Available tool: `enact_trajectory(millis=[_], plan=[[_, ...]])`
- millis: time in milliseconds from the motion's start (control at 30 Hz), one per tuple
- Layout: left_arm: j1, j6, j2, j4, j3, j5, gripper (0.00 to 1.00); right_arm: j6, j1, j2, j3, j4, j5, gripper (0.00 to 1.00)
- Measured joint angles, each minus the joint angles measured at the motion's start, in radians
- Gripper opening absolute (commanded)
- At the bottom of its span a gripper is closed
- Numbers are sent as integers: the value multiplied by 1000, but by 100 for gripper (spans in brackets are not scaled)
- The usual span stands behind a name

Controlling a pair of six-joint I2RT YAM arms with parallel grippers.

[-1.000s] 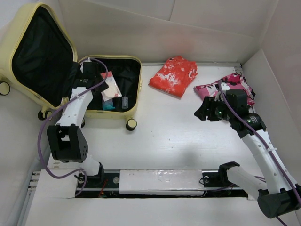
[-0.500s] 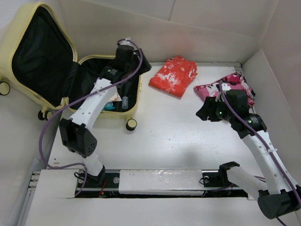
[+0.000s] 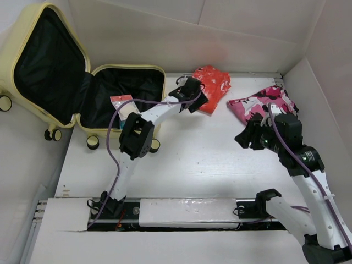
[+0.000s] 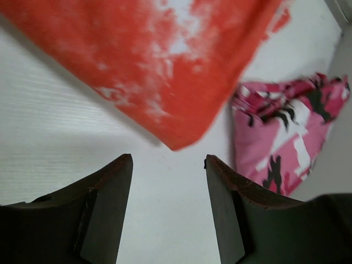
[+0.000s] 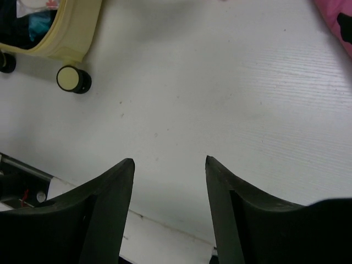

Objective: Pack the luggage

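Hovering at orange cloth (image 4: 165, 60) edge, left claw (image 4: 168, 160) spread, empty; right claw (image 5: 169, 161) spread, empty, over white table (image 5: 231, 93).

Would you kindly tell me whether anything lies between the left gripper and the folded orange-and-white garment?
Nothing visible does. In the left wrist view, only bare table separates the open left gripper from the near corner of the orange-and-white garment. The pink camouflage garment lies off to one side, apart from it.
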Motion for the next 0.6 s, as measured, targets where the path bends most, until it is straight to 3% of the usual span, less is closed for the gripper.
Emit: enact_trajectory(millis=[300, 600], plan=[[16, -246, 57, 68, -37, -114, 64, 2, 47, -76, -18, -71, -20, 70], [16, -393, 122, 75, 2, -160, 64, 6, 121, -111, -28, -110, -29, 72]])
